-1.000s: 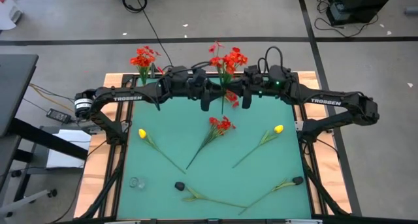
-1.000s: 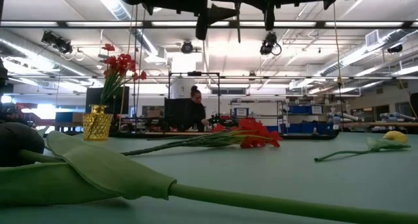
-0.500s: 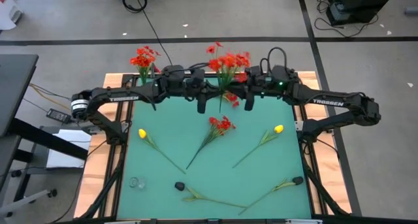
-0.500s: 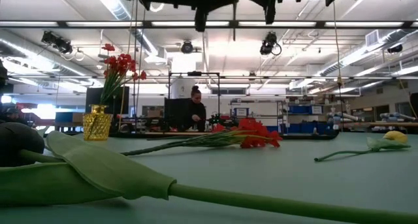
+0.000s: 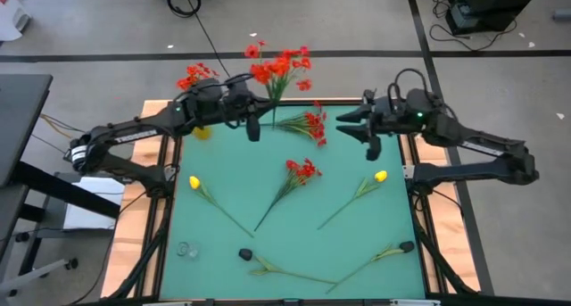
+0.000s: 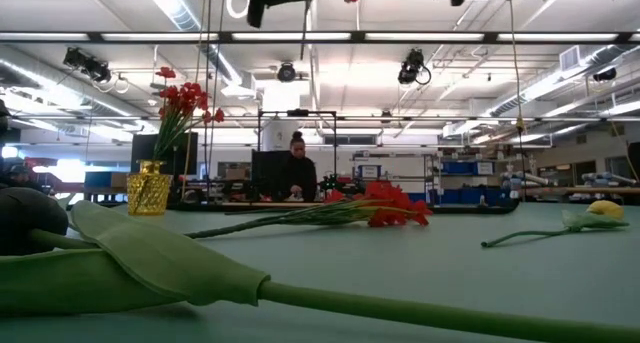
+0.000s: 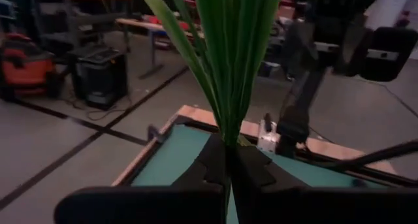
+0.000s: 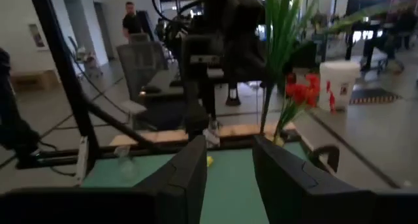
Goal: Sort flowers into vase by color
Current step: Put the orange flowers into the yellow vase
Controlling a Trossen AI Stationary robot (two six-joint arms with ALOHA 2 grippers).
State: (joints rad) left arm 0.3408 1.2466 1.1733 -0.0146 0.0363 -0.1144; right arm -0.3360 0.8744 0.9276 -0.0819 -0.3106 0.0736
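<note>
High view: teal mat (image 5: pixel 223 190) as the landmark
Left gripper (image 5: pixel 253 128): over the mat's far edge, pinched tight on a red spray (image 5: pixel 278 67) by its stems
Right gripper (image 5: pixel 372 133): over the far right corner, fingers apart, nothing in them
Vase (image 6: pixel 148 190): far left corner, already stuffed with red flowers (image 6: pixel 181 100)
Loose stuff: more red sprays (image 5: pixel 301 171) mid-mat, yellow tulips (image 5: pixel 194 183) either side

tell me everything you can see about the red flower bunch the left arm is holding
The red flower bunch is an artificial spray: several small bright red blossoms at the top of long thin green stems and blade-like leaves. The left gripper is shut on the lower stems, holding the bunch up off the green table over its far edge. It stands roughly upright in the fingers, the blossoms fanning out above. Nothing but the gripper touches it. The yellow vase with other red flowers sits close by.
</note>
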